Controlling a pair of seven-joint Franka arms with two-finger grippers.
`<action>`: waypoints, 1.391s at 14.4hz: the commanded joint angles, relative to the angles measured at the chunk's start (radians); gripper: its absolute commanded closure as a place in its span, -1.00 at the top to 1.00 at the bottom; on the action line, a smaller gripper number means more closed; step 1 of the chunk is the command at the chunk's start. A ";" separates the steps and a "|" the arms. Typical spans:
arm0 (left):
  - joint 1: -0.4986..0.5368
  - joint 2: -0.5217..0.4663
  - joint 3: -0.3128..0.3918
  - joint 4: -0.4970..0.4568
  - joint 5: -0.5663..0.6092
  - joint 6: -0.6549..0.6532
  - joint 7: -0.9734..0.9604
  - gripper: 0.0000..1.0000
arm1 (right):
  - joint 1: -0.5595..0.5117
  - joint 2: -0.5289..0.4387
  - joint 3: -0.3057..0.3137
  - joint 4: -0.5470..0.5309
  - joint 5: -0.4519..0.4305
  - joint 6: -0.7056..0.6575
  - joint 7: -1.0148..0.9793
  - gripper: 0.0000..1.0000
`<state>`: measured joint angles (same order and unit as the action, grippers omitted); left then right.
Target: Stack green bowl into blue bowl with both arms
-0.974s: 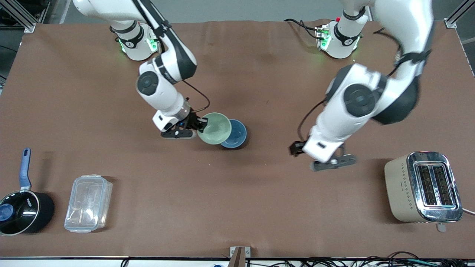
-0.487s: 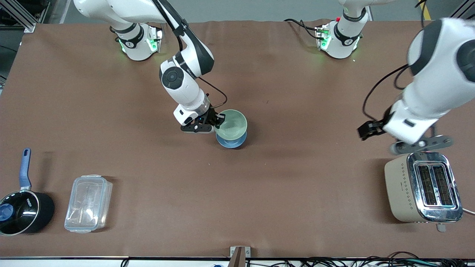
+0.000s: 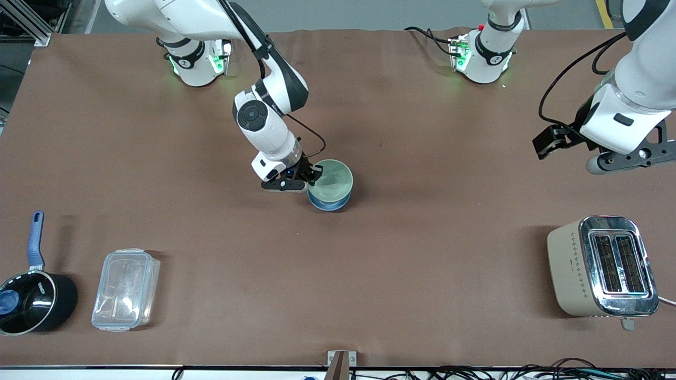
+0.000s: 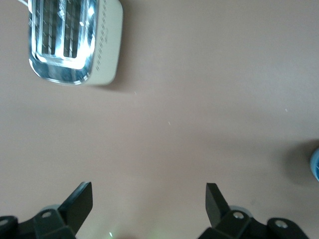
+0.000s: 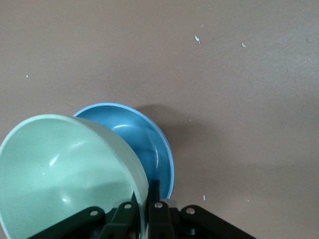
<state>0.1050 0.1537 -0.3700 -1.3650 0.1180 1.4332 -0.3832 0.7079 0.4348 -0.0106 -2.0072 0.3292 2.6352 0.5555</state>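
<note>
The pale green bowl (image 3: 331, 179) hangs over the light blue bowl (image 3: 328, 202) at mid-table and hides most of it. My right gripper (image 3: 315, 174) is shut on the green bowl's rim. In the right wrist view the green bowl (image 5: 65, 169) is tilted, its rim pinched between the fingers of the right gripper (image 5: 146, 199), with the blue bowl (image 5: 142, 142) beneath it. My left gripper (image 3: 628, 158) is open and empty, high over the table at the left arm's end. In the left wrist view the left gripper (image 4: 148, 196) holds nothing.
A beige toaster (image 3: 602, 266) stands near the front camera at the left arm's end; it also shows in the left wrist view (image 4: 75, 40). A clear plastic container (image 3: 125, 289) and a black saucepan with a blue handle (image 3: 29, 295) sit at the right arm's end.
My right gripper carried the green bowl from beside the blue bowl to over it and lowered it. My left arm swung away from mid-table and up toward its end.
</note>
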 commanded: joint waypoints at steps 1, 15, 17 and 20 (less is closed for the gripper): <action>0.042 -0.005 0.002 0.006 -0.044 -0.023 0.079 1.00 | 0.015 0.005 -0.011 0.008 0.011 0.011 0.010 -0.77; -0.110 -0.235 0.299 -0.295 -0.110 0.090 0.308 1.00 | -0.035 -0.171 -0.126 0.135 -0.101 -0.356 -0.003 1.00; -0.111 -0.235 0.299 -0.293 -0.110 0.089 0.296 1.00 | -0.039 -0.281 -0.182 0.145 -0.284 -0.478 -0.002 1.00; -0.116 -0.240 0.290 -0.290 -0.110 0.081 0.300 1.00 | -0.070 -0.389 -0.297 0.140 -0.375 -0.558 -0.025 1.00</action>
<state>-0.0041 -0.0608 -0.0767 -1.6360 0.0256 1.5064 -0.0791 0.6601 0.1211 -0.2589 -1.8206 -0.0028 2.0996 0.5472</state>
